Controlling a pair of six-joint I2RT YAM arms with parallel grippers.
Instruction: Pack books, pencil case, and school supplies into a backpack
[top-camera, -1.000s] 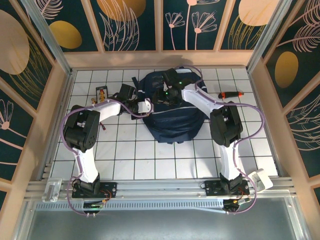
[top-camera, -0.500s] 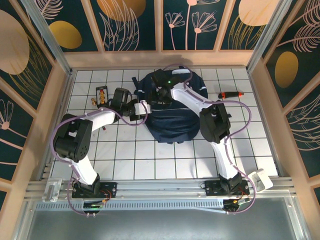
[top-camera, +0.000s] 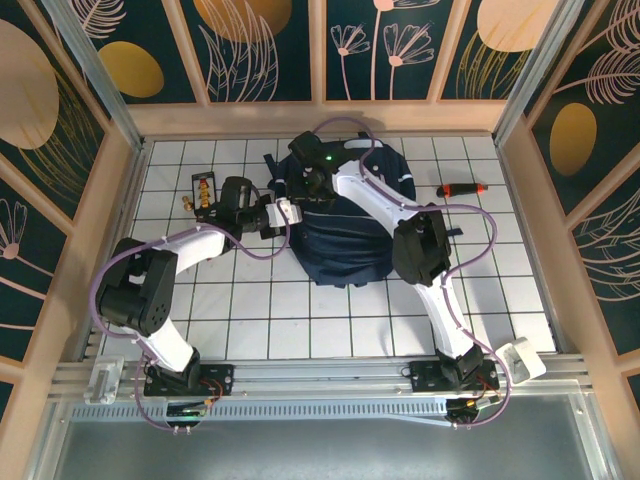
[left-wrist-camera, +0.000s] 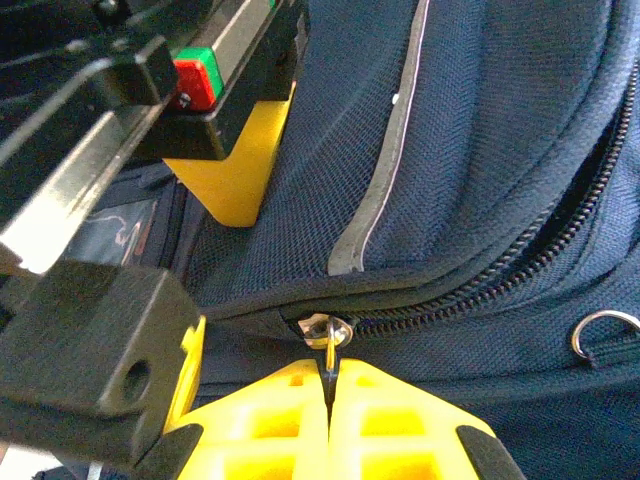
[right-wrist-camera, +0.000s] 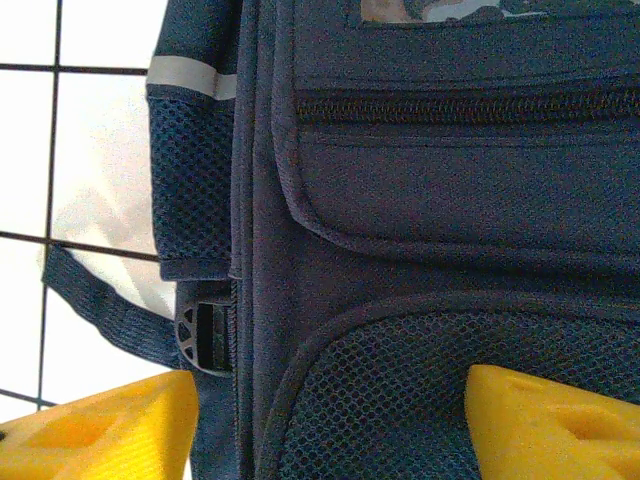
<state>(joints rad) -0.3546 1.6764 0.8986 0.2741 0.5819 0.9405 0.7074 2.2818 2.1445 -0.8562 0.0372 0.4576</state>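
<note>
The backpack (top-camera: 345, 235) lies flat in the middle of the counter (top-camera: 250, 300). The left hand (left-wrist-camera: 328, 385) sits at its left side, fingers pinched tight on the zipper pull (left-wrist-camera: 328, 335), so the main zipper appears to be the step in hand. The right hand (right-wrist-camera: 330, 400) hangs above the front pocket (right-wrist-camera: 450, 190) with its fingers spread wide, gripping nothing. Seen from the left wrist, one of those fingers is just above the slider.

To do this well, the left hand should draw the pull along the line of the zipper track (left-wrist-camera: 480, 285), following its curve. Tugging upward or across would tilt the slider and jam it. The fabric is soft and will bunch, so the right hand would help most by pressing down or gripping the bag close behind the slider. That keeps the track taut. The fold of cloth over the teeth looks likely to snag, and a slow, steady pull is safer. Whether the track ahead is open or closed is hard to tell.
</note>
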